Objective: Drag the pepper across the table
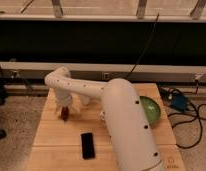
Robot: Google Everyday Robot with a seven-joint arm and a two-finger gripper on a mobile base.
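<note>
The pepper [64, 114] is a small dark red-brown piece lying on the left part of the light wooden table [51, 132]. My gripper [65, 109] hangs from the white arm, pointing down right over the pepper and touching or almost touching it. The arm reaches from the lower right across the table to the far left.
A flat black phone [87, 145] lies near the table's front, right of the pepper. A green bowl [152, 110] sits at the right edge. A small white object [102, 115] shows beside the arm. Cables [188, 107] lie on the floor to the right.
</note>
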